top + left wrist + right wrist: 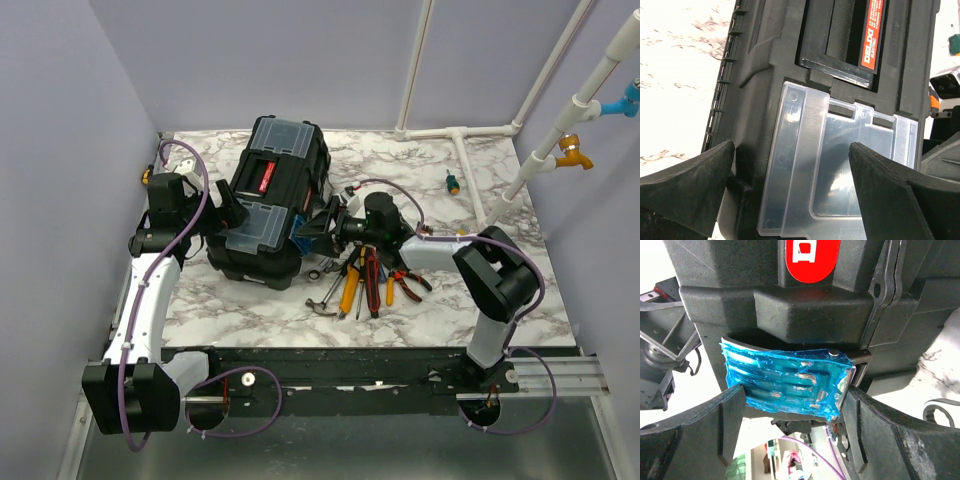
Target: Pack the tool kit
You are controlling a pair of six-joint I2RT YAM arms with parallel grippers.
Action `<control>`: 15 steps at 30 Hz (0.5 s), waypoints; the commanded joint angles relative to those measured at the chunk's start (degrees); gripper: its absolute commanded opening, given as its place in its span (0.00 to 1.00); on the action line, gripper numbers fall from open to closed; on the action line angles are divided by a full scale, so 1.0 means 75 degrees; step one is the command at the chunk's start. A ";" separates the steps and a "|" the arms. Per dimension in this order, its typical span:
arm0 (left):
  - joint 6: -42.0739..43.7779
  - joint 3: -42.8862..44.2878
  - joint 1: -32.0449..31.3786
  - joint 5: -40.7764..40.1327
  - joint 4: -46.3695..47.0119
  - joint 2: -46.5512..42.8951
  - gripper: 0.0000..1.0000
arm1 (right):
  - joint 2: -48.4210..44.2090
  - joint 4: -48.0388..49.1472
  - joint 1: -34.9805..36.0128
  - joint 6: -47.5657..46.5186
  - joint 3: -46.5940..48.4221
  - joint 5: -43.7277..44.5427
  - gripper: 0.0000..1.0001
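Note:
The black toolbox (pixel 268 200) lies at the back left of the marble table, its lid down, with a red label plate (pixel 874 35) on top. My left gripper (pixel 790 185) is open just above the clear compartment lid (pixel 835 165), one finger over each side of it. My right gripper (pixel 792 405) is at the box's front. Its fingers press both edges of the metal latch (pixel 785 382), which is covered in blue film and tilted out from the box. Several hand tools (pixel 365 280) lie loose on the table beside the right arm: a hammer (pixel 325 300), orange-handled pliers (pixel 405 285) and screwdrivers.
A small green-handled screwdriver (pixel 453 183) lies alone at the back right. A white pipe frame (pixel 470 150) runs along the back and right of the table. Purple walls close in the left and back sides.

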 commanded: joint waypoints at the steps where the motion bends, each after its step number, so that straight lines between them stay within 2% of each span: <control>1: -0.0208 -0.0090 -0.0167 0.0649 -0.0130 -0.0128 0.98 | 0.0620 0.1536 0.0128 0.0540 0.0622 -0.0195 0.77; 3: -0.0207 -0.0091 -0.0162 0.0646 -0.0134 -0.0134 0.98 | 0.0589 0.1478 0.0108 0.0502 0.0583 -0.0160 0.77; 6: -0.0195 -0.0103 -0.0172 0.0645 -0.0138 -0.0163 0.98 | 0.0146 0.0691 0.0081 -0.0065 0.0439 0.0237 0.89; 10: -0.0195 -0.0090 -0.0162 0.0644 -0.0138 -0.0190 0.98 | -0.0385 -0.0275 -0.0045 -0.0557 0.0019 0.0987 0.91; 12: -0.0195 -0.0080 -0.0166 0.0651 -0.0141 -0.0186 0.98 | -0.0474 -0.0410 -0.0134 -0.0692 -0.0126 0.1030 1.00; 15: -0.0195 -0.0080 -0.0171 0.0658 -0.0138 -0.0175 0.98 | -0.0482 -0.0320 -0.0185 -0.0676 -0.0248 0.0866 1.00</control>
